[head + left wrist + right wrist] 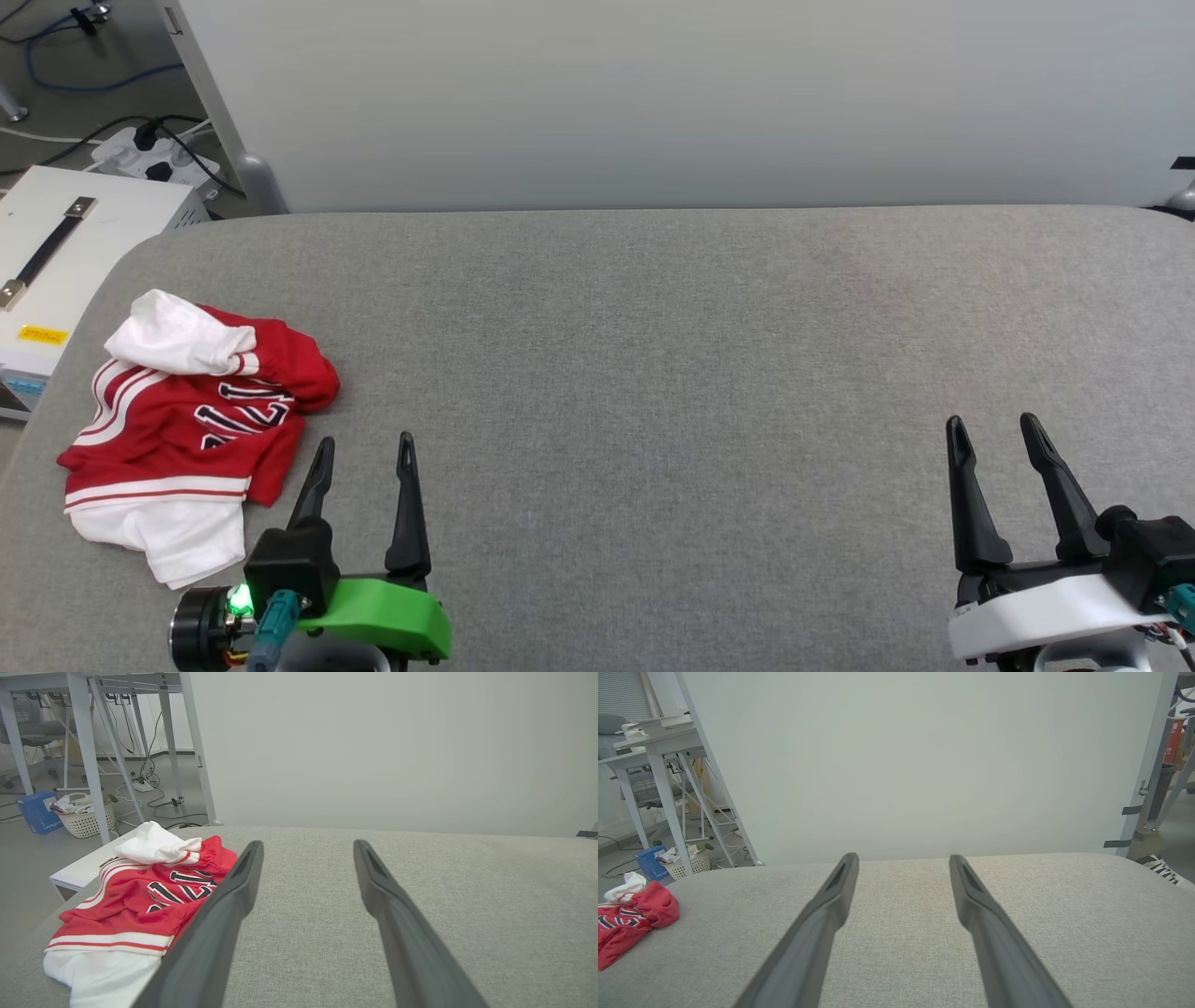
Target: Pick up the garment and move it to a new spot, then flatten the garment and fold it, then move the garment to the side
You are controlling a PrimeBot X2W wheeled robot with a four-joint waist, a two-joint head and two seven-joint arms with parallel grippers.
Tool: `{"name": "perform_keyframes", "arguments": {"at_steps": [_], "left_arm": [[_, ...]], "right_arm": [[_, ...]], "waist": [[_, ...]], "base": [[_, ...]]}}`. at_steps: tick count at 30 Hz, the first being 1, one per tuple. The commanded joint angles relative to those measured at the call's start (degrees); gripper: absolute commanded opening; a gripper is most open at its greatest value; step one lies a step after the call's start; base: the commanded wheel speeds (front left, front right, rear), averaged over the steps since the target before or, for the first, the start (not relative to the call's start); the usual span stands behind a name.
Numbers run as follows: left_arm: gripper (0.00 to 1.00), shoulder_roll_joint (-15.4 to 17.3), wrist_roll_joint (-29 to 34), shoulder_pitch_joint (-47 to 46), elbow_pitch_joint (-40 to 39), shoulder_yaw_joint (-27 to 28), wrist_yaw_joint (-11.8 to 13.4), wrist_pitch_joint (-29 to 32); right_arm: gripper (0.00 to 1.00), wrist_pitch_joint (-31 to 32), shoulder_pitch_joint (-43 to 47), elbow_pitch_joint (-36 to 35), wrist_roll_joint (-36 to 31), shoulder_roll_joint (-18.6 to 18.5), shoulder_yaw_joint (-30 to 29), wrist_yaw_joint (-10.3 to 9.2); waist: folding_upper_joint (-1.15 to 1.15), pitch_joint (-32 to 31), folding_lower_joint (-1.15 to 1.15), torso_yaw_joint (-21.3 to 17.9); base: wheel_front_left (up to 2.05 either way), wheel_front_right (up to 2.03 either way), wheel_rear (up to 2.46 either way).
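We see the garment (191, 420), soft red-and-white cloth, crumpled in a heap on the coarse grey-woven table (653, 373). Just right of the garment, our left gripper (365, 439) hovers level, its fingers spread and empty. Well right of the garment, our right gripper (991, 420) does likewise.

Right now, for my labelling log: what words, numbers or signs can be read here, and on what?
Garment: black white-outlined lettering, crumpled, not readable.
Yellow label on white case: too small.
Blue box: white print, blurred.
No text reads fully.
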Motion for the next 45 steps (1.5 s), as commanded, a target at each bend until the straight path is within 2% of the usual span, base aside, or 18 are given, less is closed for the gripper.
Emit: {"name": "perform_keyframes", "arguments": {"at_steps": [1, 18, 34, 45], "left_arm": [[1.0, -0.2, -0.5, 1.1, 0.3, -0.2, -0.2, -0.7], [1.0, -0.2, 0.0, 1.7, 2.4, -0.8, 1.0, -2.7], [1.0, -0.2, -0.1, 1.7, 2.6, -0.8, 1.1, -3.1], [1.0, -0.2, -0.5, 1.4, 2.9, -0.2, 1.8, -3.1]], "right_arm": [[1.0, -0.7, 1.0, 0.0, 0.6, 0.1, 0.0, -0.03], [1.0, -2.7, 2.4, 1.4, 1.3, 0.1, -0.1, -0.04], [1.0, -3.1, 2.6, 1.8, 0.7, 0.1, 0.1, -0.04], [1.0, -3.1, 2.7, 1.5, 0.0, 0.1, 0.4, -0.04]], "waist": [[0.0, 0.0, 0.0, 0.0], [0.0, -0.2, 0.0, 0.1], [0.0, 0.1, 0.0, 0.5], [0.0, 0.4, 0.0, 3.4]], "base": [[0.0, 0.0, 0.0], [0.0, 0.0, 0.0], [0.0, 0.0, 0.0], [0.0, 0.0, 0.0]]}}
